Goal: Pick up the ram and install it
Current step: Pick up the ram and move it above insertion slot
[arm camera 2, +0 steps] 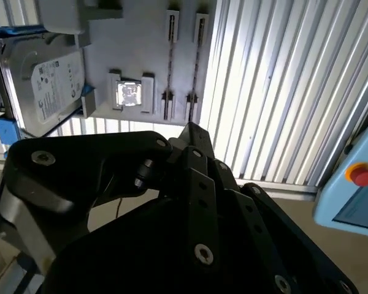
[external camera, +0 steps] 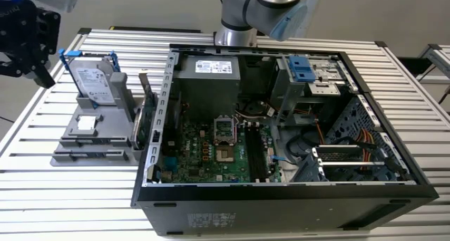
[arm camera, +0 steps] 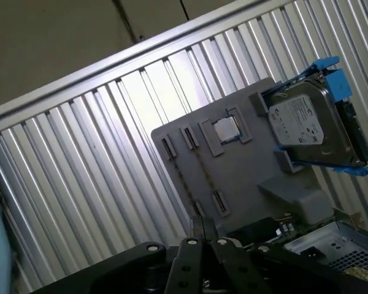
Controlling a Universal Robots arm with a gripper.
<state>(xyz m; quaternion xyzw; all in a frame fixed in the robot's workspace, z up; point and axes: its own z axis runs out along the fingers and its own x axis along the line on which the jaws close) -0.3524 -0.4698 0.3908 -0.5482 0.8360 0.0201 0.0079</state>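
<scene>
The ram shows as a thin dark line, standing on edge between the clips of the grey holder (external camera: 91, 130): ram (arm camera 2: 196, 67), ram (arm camera: 202, 168). A second thin line runs beside it in the neighbouring clips. My black gripper (external camera: 43, 82) hangs at the exterior view's far left, above and left of the holder and apart from it. In both wrist views its fingers meet at the tips with nothing between them: gripper (arm camera 2: 190, 130), gripper (arm camera: 202, 228). The open computer case (external camera: 281, 193) lies at the exterior view's right, its motherboard (external camera: 211, 151) exposed.
A silver hard drive with blue rails (external camera: 95, 80) stands upright at the back of the holder. A green expansion card (external camera: 145, 101) stands between holder and case. A small square chip (arm camera 2: 129, 93) sits in a holder pocket. The slatted metal table (external camera: 70, 199) carries everything.
</scene>
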